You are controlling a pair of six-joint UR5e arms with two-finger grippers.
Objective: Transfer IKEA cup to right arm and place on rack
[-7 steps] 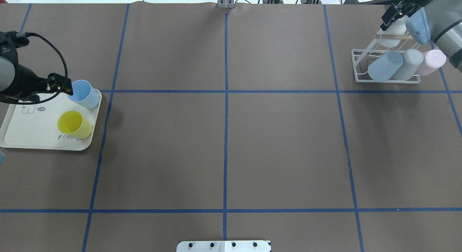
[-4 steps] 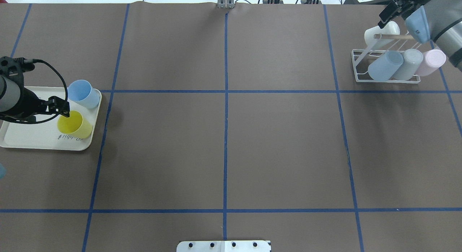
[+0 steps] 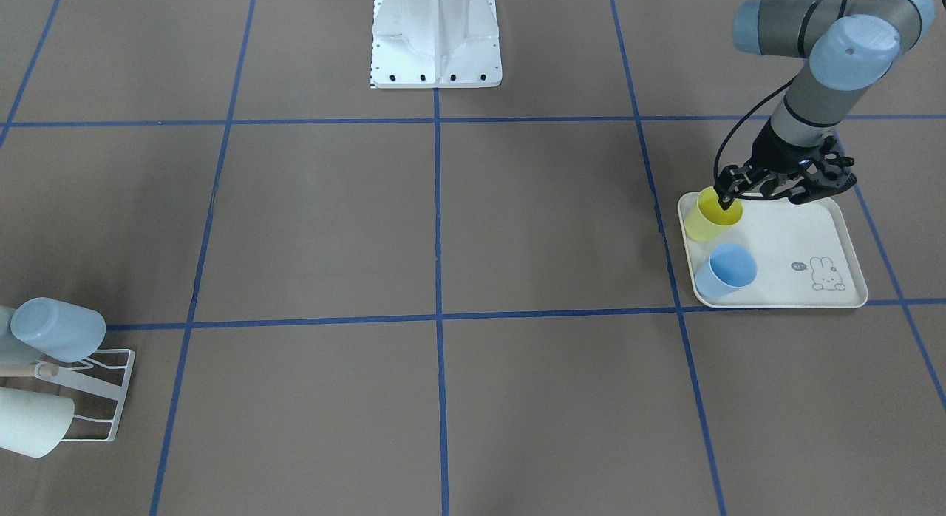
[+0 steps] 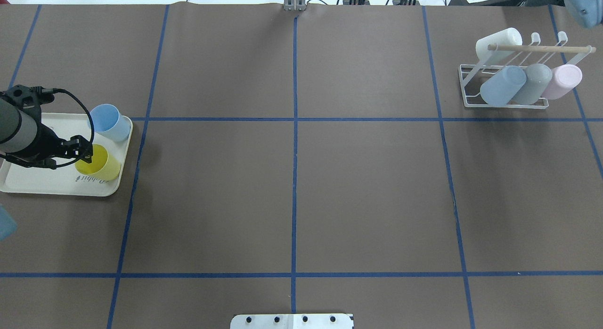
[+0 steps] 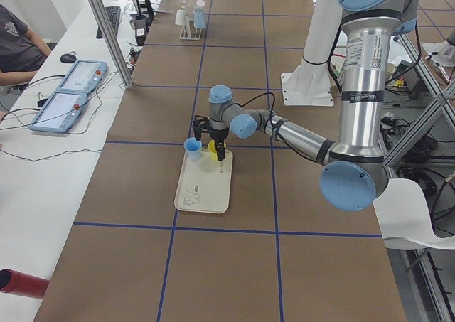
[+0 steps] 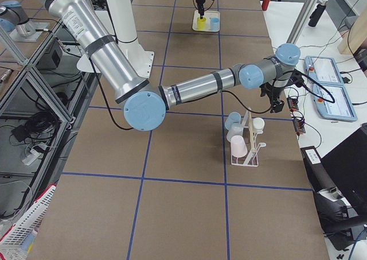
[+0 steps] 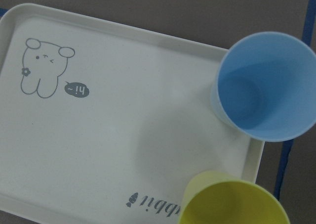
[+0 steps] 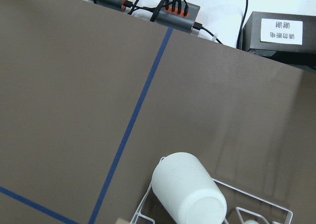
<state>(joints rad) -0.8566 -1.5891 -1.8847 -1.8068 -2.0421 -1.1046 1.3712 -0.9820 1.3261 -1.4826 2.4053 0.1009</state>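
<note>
A yellow cup (image 4: 100, 165) and a light blue cup (image 4: 110, 123) stand upright on a cream rabbit-print tray (image 4: 42, 183) at the table's left. My left gripper (image 4: 66, 155) is open above the tray. One fingertip (image 3: 727, 200) is at the yellow cup's (image 3: 709, 216) rim. The white wire rack (image 4: 471, 102) at the far right holds a white cup (image 4: 497, 44), a blue one, a grey one and a pink one. My right gripper (image 6: 279, 102) shows best in the exterior right view, beside the rack (image 6: 246, 154). It is open.
The left wrist view shows the tray (image 7: 98, 145) with both cups (image 7: 264, 85) at its right end. Blue tape lines grid the brown table. The robot's white base plate (image 3: 436, 43) is at the near middle edge. Cables and power strips (image 8: 148, 1) lie behind the rack.
My left gripper moved from the blue cup toward the robot, to the yellow cup. My right arm pulled back from the rack and nearly left the overhead view; the white cup stays on its prong.
</note>
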